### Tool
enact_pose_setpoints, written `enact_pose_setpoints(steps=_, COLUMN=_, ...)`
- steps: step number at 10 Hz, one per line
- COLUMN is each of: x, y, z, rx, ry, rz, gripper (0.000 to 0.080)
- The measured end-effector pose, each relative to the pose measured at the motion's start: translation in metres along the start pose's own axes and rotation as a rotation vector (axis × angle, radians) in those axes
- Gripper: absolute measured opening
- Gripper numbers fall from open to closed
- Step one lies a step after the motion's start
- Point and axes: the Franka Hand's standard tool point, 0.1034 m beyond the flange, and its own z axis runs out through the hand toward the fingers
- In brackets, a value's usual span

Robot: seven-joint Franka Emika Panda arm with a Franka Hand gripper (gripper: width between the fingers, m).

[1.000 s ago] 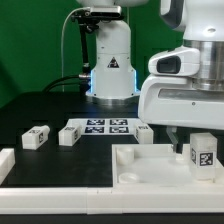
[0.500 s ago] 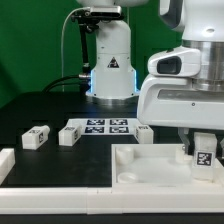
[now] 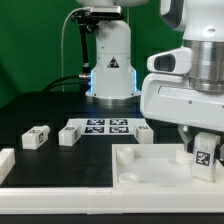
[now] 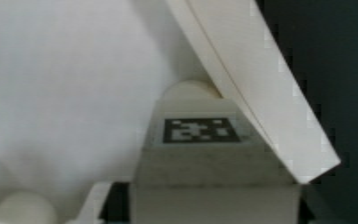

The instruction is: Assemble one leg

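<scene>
**Gripper seats a leg at the panel's corner**

Gripper (image 3: 203,146) fingers are clamped on the leg (image 3: 204,155), holding it upright at the near corner of the white panel (image 3: 150,165) on the exterior view's right. The leg's marker tag faces the camera, and its lower end sits low against the panel, apparently at or in the corner socket; whether it has bottomed out cannot be told. In the wrist view the leg (image 4: 202,150) fills the lower middle, tag up, with a raised edge of the panel (image 4: 247,80) running just beside it.

To do this step well, the leg probably needs to stay square to the socket while it is pressed or turned home; any tilt against that raised edge could jam it. A firm grip and a turn to screw the leg in look right, with release only once the leg stands by itself.

Farther out, three spare legs lie loose on the dark table: one (image 3: 37,138) toward the exterior view's left, one (image 3: 68,134) beside the marker board (image 3: 100,126), and one (image 3: 144,131) just beyond the panel.
</scene>
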Motion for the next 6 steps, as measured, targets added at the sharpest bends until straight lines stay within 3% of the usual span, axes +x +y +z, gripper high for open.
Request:
enact_pose_setpoints(steps=3, x=0.0069, y=-0.0001, z=0.0023, rx=-0.025, ry=-0.006, rz=0.410, gripper=0.0291)
enact_pose_setpoints(steps=6, x=0.0065, y=0.0017, z=0.0023, rx=-0.030, ry=-0.012, rz=0.707, gripper=0.0291)
